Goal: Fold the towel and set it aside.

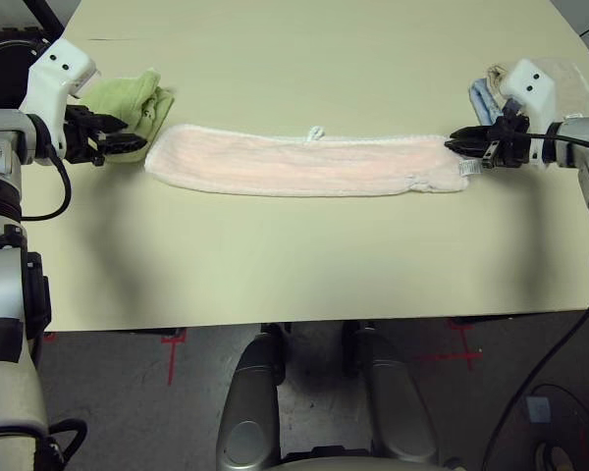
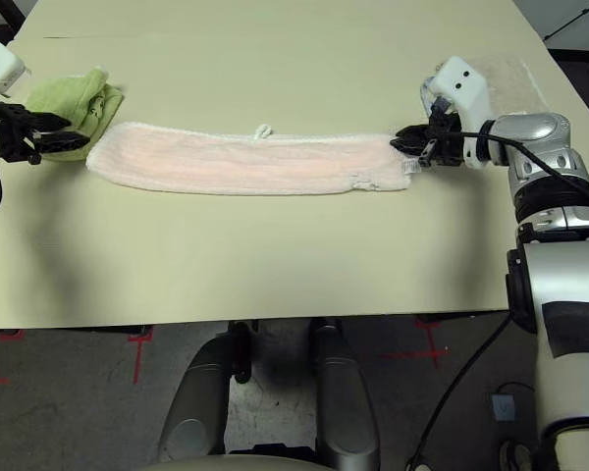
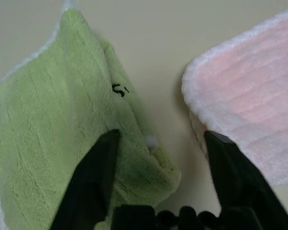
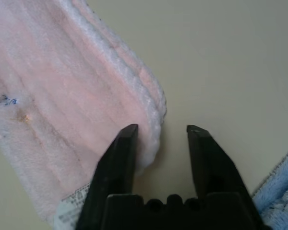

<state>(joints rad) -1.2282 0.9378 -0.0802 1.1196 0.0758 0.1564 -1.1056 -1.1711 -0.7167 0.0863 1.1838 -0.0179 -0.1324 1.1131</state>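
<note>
Pale yellow-green surface (image 1: pixel 304 265). Pink towel (image 1: pixel 304 165) lies flat across it in a long folded strip, white loop at its far edge. Crumpled light green towel (image 1: pixel 133 98) just beside its left end. Blue and beige towels (image 1: pixel 569 78) near the right end.

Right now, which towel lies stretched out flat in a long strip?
The pale pink towel, spread across the table between both grippers. The light green towel is bunched by the left gripper; the blue towel is tucked behind the right gripper.
</note>
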